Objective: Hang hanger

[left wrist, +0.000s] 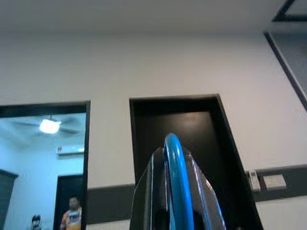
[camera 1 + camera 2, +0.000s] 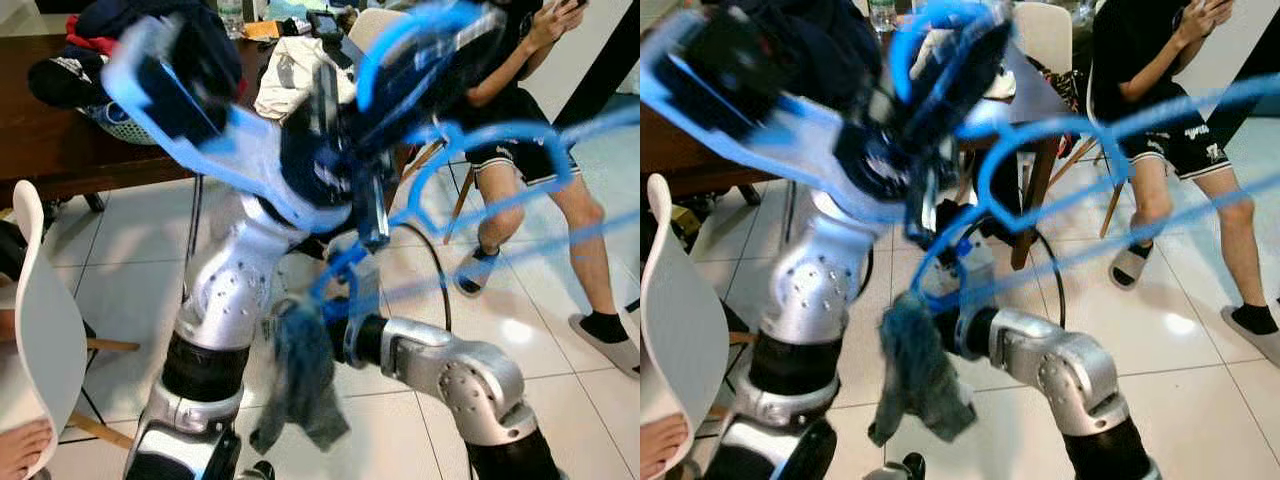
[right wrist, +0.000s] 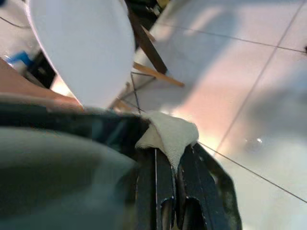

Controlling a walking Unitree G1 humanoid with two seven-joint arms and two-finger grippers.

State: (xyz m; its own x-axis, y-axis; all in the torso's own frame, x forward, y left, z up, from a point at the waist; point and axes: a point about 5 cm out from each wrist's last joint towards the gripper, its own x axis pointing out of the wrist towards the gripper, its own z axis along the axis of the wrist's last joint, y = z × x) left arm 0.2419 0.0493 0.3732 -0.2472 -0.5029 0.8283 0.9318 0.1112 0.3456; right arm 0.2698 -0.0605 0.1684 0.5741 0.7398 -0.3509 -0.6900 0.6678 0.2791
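A blue plastic hanger [image 2: 485,150] is held up high, close in front of my head, and looks blurred. My left gripper [image 1: 176,155] is shut on it, and the hanger's blue bar [image 1: 178,196] runs between the two fingers, pointing up at a wall with a dark doorway. Lower down, my right gripper [image 2: 325,335] is shut on a grey-blue cloth [image 2: 300,385] that dangles toward the floor. The right wrist view has a pale fold of that cloth [image 3: 170,132] pinched at the fingertips.
A person [image 2: 520,110] sits on a chair at the right, legs stretched over the tiled floor. A white chair [image 2: 40,320] stands close at the left, with a bare foot [image 2: 20,450] under it. Behind is a dark wooden table [image 2: 60,140] piled with clothes.
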